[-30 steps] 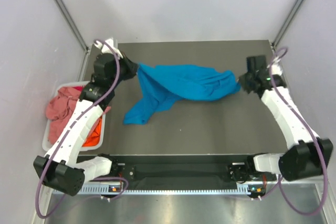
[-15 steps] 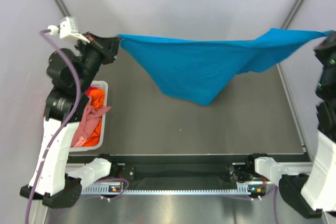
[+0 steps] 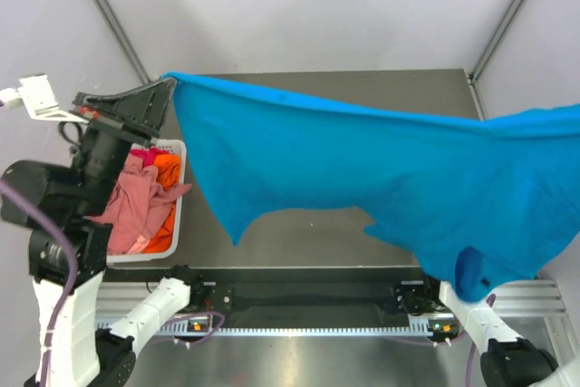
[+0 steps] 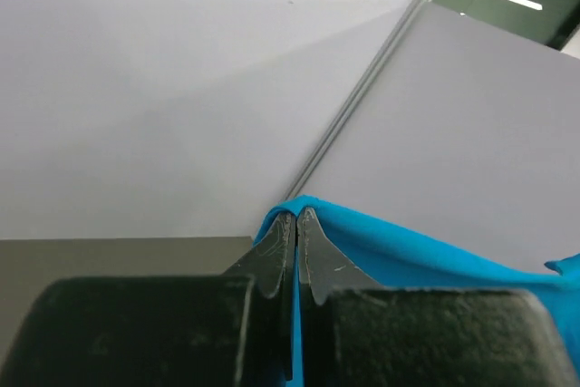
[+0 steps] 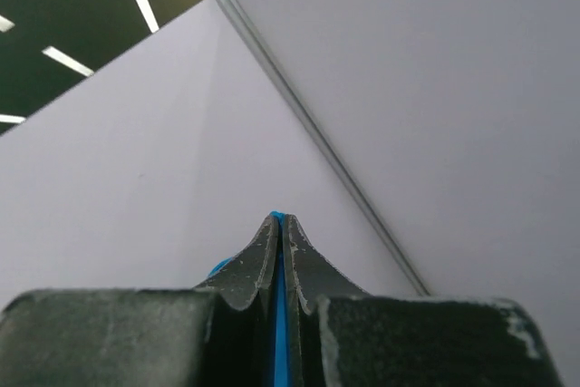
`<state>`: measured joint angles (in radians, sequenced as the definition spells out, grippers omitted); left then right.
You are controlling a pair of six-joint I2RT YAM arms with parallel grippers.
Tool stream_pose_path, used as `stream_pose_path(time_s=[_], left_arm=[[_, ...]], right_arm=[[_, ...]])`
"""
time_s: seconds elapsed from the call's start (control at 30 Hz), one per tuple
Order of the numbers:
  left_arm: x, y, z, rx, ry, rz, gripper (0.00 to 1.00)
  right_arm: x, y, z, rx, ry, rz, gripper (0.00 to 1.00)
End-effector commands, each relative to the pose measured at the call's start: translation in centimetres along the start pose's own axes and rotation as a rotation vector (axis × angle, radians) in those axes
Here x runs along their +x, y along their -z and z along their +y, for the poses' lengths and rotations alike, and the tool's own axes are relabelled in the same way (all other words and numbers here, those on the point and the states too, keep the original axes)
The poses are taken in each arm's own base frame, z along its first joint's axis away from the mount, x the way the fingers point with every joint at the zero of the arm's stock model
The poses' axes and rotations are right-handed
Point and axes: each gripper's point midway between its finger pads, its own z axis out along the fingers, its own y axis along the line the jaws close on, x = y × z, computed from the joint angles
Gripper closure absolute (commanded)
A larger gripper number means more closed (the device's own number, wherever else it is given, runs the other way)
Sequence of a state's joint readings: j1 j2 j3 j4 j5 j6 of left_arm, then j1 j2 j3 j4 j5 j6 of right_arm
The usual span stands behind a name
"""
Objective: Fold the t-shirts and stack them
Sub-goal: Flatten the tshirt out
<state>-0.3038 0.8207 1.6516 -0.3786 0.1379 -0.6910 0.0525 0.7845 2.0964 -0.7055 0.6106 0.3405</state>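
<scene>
- Turquoise t-shirt (image 3: 362, 169): lifted clear of the counter (image 3: 299, 233). In the top view it is stretched in the air across nearly the full width, from upper left to the right edge.
- My left pincer (image 4: 296, 219): clenched on one edge of the shirt. The left wrist view shows blue cloth nipped between the two fingertips.
- My right pincer (image 5: 279, 221): clenched on the cloth as well. A thin blue strip shows between the closed tips in the right wrist view. I cannot make this pincer out from above.
- The cloth sags between the two grips. Its lower edge hangs in uneven folds, lowest at near right, where a sleeve opening shows.
- White basket (image 3: 178, 210): at the left of the counter, beside my left arm. It holds a salmon-pink t-shirt (image 3: 136, 201) and an orange t-shirt (image 3: 163, 235), both crumpled.
</scene>
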Motion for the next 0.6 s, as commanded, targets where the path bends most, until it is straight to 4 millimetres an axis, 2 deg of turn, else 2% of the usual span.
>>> stream_pose_path(time_s=[0.0, 0.03, 0.1, 0.13, 0.17, 0.2, 0.23, 0.27, 0.3, 0.33, 0.37, 0.4, 0.43, 0.47, 0.5, 0.53, 0.57], left_arm=[[2.2, -3.4, 5.5, -0.143, -0.075, -0.009, 1.00], [4.5, -4.9, 8.9, -0.224, -0.119, 0.033, 1.00], [6.3, -6.4, 12.6, -0.323, -0.157, 0.044, 1.00], [8.3, -7.4, 14.9, -0.367, -0.170, 0.084, 1.00], [10.4, -7.6, 16.9, -0.402, -0.181, 0.122, 1.00], [10.8, -8.2, 17.8, -0.410, -0.187, 0.102, 1.00], [13.4, -8.4, 20.3, -0.442, -0.199, 0.146, 1.00], [14.6, -8.6, 21.5, -0.458, -0.207, 0.156, 1.00], [15.5, -8.8, 22.9, -0.481, -0.216, 0.164, 1.00], [17.0, -9.6, 24.7, -0.503, -0.227, 0.173, 1.00], [18.7, -9.4, 26.7, -0.538, -0.244, 0.209, 1.00], [19.4, -9.4, 28.6, -0.571, -0.249, 0.217, 1.00], [21.7, -9.6, 31.3, -0.602, -0.249, 0.262, 1.00], [22.7, -9.7, 32.9, -0.618, -0.241, 0.282, 1.00], [22.9, -9.6, 35.1, -0.645, -0.235, 0.289, 1.00], [25.2, -9.4, 37.9, -0.677, -0.221, 0.341, 1.00], [25.6, -10.2, 38.7, -0.657, -0.207, 0.340, 1.00]], right_arm=[[5.0, -4.9, 1.0, 0.026, 0.155, 0.034, 1.00], [8.3, -6.7, 1.1, 0.032, 0.232, 0.081, 1.00], [11.2, -8.7, 2.4, -0.016, 0.258, 0.091, 1.00], [14.0, -10.0, 2.9, -0.037, 0.286, 0.128, 1.00], [17.8, -10.6, 2.7, -0.059, 0.330, 0.189, 1.00], [20.0, -11.2, 4.0, -0.141, 0.324, 0.213, 1.00], [25.5, -11.6, 3.5, -0.168, 0.364, 0.306, 1.00], [28.2, -11.6, 3.6, -0.208, 0.371, 0.346, 1.00], [30.2, -11.8, 4.9, -0.299, 0.345, 0.345, 1.00], [33.8, -11.9, 4.7, -0.329, 0.354, 0.391, 1.00], [38.1, -11.3, 3.4, -0.343, 0.368, 0.453, 1.00], [39.9, -11.5, 4.3, -0.401, 0.346, 0.454, 1.00], [44.3, -11.5, 3.3, -0.405, 0.363, 0.523, 1.00], [46.9, -11.4, 2.8, -0.418, 0.367, 0.565, 1.00], [48.7, -11.4, 3.4, -0.467, 0.350, 0.581, 1.00], [53.2, -11.2, 2.1, -0.460, 0.366, 0.657, 1.00], [54.8, -11.5, 2.5, -0.481, 0.352, 0.677, 1.00]])
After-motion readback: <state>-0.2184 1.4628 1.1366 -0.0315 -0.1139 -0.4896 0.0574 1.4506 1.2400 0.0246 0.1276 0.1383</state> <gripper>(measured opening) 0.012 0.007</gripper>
